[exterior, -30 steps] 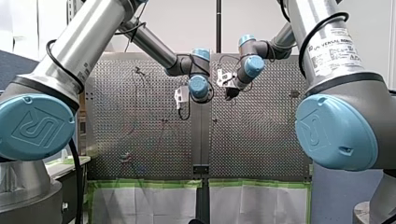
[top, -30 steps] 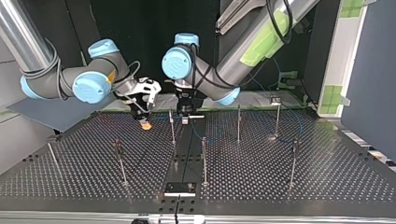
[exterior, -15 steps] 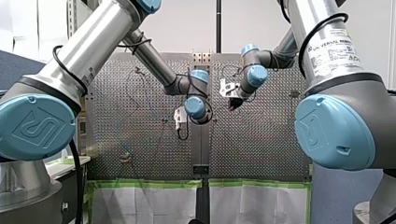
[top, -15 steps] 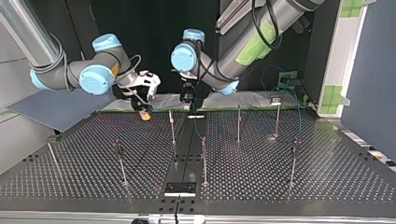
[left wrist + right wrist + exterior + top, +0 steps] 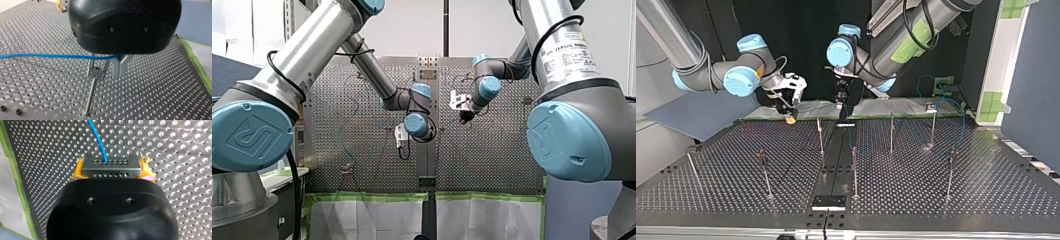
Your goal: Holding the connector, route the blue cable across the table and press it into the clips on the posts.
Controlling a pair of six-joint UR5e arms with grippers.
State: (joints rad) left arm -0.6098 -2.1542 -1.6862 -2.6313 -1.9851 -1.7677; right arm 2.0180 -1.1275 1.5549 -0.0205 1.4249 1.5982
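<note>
Gripping the grey perforated metal connector point(image 5: 111, 167) between its yellow pads, my right tool point(image 5: 113, 170) is clenched on it, farther from the thin metal post point(image 5: 90, 95) than my left tool point(image 5: 119, 68) is. The thin blue cable point(image 5: 50, 55) runs level just above the post's grey clip point(image 5: 97, 71), crossing its mouth. It runs to my left tool, which seems closed around it just beside the clip. I judge the press goes down, toward the desk point(image 5: 155, 95).

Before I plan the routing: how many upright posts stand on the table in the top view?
7 posts: far left, left of centre, three near the middle, two at the right. Another may hide behind my left gripper.
</note>
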